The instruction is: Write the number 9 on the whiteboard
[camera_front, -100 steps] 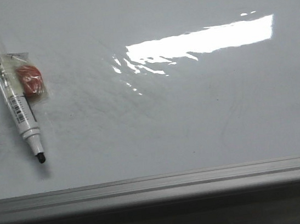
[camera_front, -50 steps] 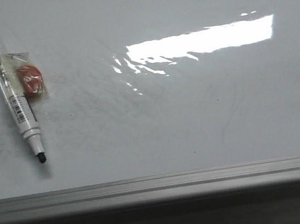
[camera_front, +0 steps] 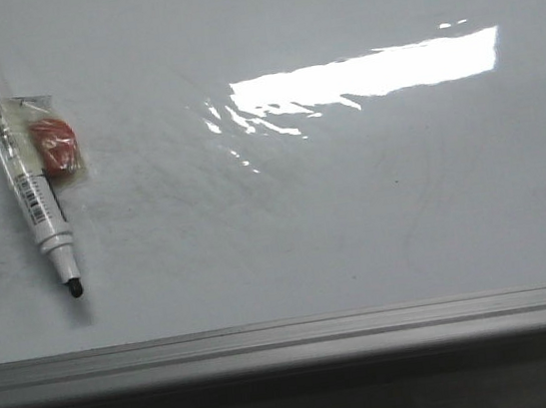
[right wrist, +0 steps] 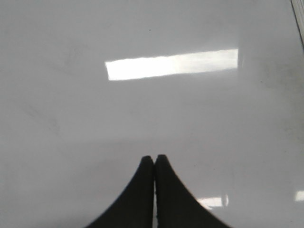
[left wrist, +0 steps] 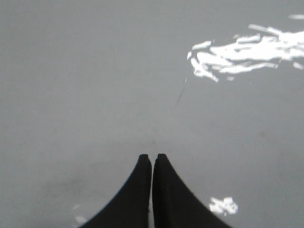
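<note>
The glossy whiteboard (camera_front: pixel 355 213) fills the front view, with faint grey smudges and a bright glare patch. No number 9 shows on it. An uncapped white marker (camera_front: pixel 18 162) with a black tip lies on the board at the far left, tip toward the front edge. A small red piece in clear wrap (camera_front: pixel 54 144) is taped to its side. Neither gripper shows in the front view. My left gripper (left wrist: pixel 152 156) is shut and empty above bare board (left wrist: pixel 95 85), near a thin stray dash (left wrist: pixel 179 97). My right gripper (right wrist: pixel 155 157) is shut and empty above bare board (right wrist: pixel 71 114).
The board's grey metal frame edge (camera_front: pixel 291 340) runs along the front, with a dark drop below it. The frame also shows in the right wrist view (right wrist: pixel 299 23) at the corner. Glare patches lie on the board (camera_front: pixel 367 73).
</note>
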